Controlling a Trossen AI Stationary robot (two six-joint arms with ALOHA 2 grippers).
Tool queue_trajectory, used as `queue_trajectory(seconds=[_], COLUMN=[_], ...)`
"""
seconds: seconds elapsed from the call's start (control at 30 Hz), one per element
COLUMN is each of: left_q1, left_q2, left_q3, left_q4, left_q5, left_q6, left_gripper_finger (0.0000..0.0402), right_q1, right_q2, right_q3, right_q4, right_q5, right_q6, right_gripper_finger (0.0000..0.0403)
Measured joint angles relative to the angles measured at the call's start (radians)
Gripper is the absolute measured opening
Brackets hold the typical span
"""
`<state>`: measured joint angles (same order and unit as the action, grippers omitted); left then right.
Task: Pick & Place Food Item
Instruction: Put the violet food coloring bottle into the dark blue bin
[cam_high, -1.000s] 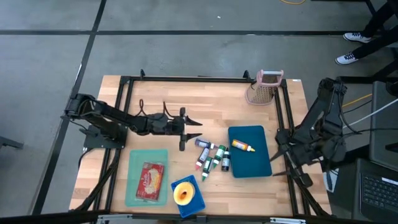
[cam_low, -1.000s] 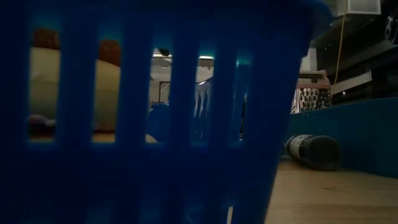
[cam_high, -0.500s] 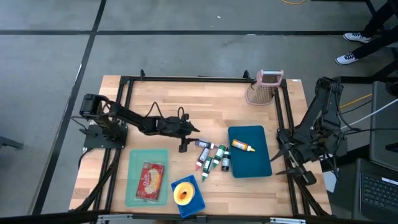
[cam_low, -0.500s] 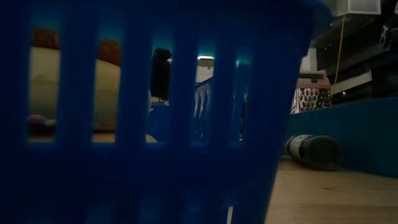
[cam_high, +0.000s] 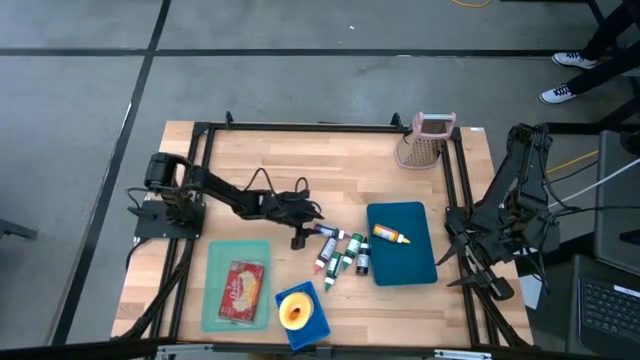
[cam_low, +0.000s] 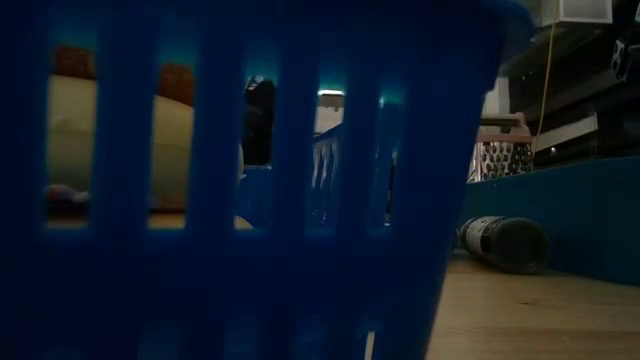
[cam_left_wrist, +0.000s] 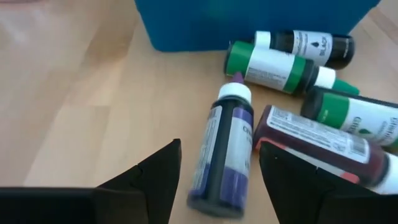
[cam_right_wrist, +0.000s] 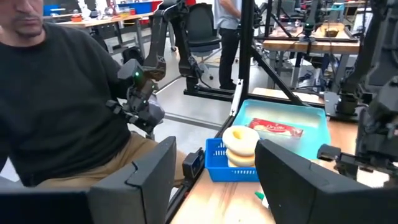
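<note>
Several food-colouring bottles (cam_high: 340, 252) lie on their sides mid-table, beside a blue tray (cam_high: 412, 262). My left gripper (cam_high: 306, 226) is low over their left end, tipped downward and open. In the left wrist view its fingers (cam_left_wrist: 155, 177) stand on either side of the bottom half of the purple bottle (cam_left_wrist: 225, 149); I cannot tell whether they touch it. A dark red bottle (cam_left_wrist: 314, 138) lies close by the other finger. My right gripper (cam_right_wrist: 216, 146) is open, holds nothing, and waits raised over the table's right edge (cam_high: 462, 268).
A yellow bottle (cam_high: 391, 235) lies on the blue tray. A teal tray with a red packet (cam_high: 243, 286) and a blue basket with a doughnut (cam_high: 296, 312) sit at the near edge. A grater (cam_high: 424, 140) stands far right. A seated person (cam_right_wrist: 56, 99) is beyond the table.
My left gripper has come down toward the table and tipped nose-down, moving a little toward the near edge and the bottles. The bottles have stayed where they lay.
</note>
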<state>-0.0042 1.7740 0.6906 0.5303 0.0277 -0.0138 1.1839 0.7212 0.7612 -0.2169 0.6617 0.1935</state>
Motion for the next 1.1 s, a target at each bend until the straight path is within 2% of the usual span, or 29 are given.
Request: queue_trajectory(seconds=[0.23,0.47,0.67,0.9,1.0,1.1], left_q1=[0.003,0.008,0.009,0.009,0.009,0.009], left_q2=[0.132,0.174,0.161,0.068,0.057,0.083], left_q3=[0.108,0.119,0.118,0.187,0.267,0.389], left_q4=[-0.025,-0.048,-0.028,0.012,0.004,-0.083], left_q5=[0.019,-0.001,-0.032,0.07,0.103,0.133], left_q6=[0.026,0.028,0.034,0.086,0.112,0.147], left_gripper_finger=[0.0218,0.0204,0.0122,0.0121,0.0121,0.0121], right_q1=[0.0,0.0,0.0,0.0,0.0,0.0], right_q2=[0.0,0.0,0.0,0.0,0.001,0.001], right_q3=[0.0,0.001,0.001,0.001,0.001,0.001], right_q4=[0.0,0.019,0.028,0.042,0.044,0.045], right_q5=[0.0,0.001,0.001,0.003,0.003,0.003], right_q6=[0.02,0.003,-0.018,-0.021,-0.024,-0.026], right_gripper_finger=[0.0217,0.0217,0.0217,0.0217,0.0217,0.0217])
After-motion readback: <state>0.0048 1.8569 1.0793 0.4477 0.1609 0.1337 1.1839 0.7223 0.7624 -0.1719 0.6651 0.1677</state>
